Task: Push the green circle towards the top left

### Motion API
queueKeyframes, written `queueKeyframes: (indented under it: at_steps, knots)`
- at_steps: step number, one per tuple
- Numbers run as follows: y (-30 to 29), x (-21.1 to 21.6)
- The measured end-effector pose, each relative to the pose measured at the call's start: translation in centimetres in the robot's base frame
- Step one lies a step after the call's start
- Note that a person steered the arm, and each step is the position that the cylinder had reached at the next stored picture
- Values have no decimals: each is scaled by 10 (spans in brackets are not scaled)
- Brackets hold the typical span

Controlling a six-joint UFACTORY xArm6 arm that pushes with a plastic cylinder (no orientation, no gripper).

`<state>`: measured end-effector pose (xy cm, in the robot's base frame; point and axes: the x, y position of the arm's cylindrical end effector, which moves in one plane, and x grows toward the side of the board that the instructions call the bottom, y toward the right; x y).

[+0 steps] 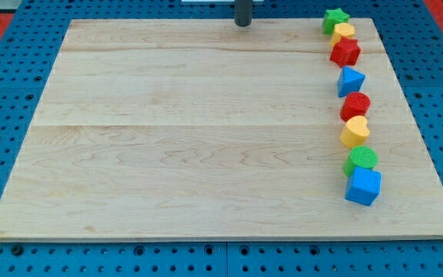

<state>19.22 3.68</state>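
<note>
1. In the camera view, a pale wooden surface (206,131) is lying on a blue perforated base (6,61), and the base's red border is showing only at the view's top corners.
2. The rod is entering from the view's top edge, so its upper part is being cut off; my tip (242,24) is sitting at the surface's top edge, a little right of the middle, well apart from every block.
3. The tool is just this plain rod with nothing that opens or closes, and it is holding nothing.
4. Eight blocks are standing in a loose column down the view's right side.
5. At the top, a green star (334,17) is touching a yellow block (344,31); the yellow block's shape is hard to make out because the red block (345,51) below is covering its lower part.
6. That red block's outline is looking star-like, though I cannot tell for sure.
7. A blue block (351,81), seemingly triangular, is sitting just below, apart from the red one.
8. A red circle (355,105) is touching a yellow heart (354,132) beneath it.
9. The green circle (361,160) is lying near the view's bottom right, its lower edge being hidden behind a blue cube (363,185) pressed against it.
</note>
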Motion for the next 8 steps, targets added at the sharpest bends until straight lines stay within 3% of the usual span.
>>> queueKeyframes:
  at_steps: [1,3,6,8]
  knots:
    - [17,26]
    - [-15,225]
    - [8,425]
    - [23,427]
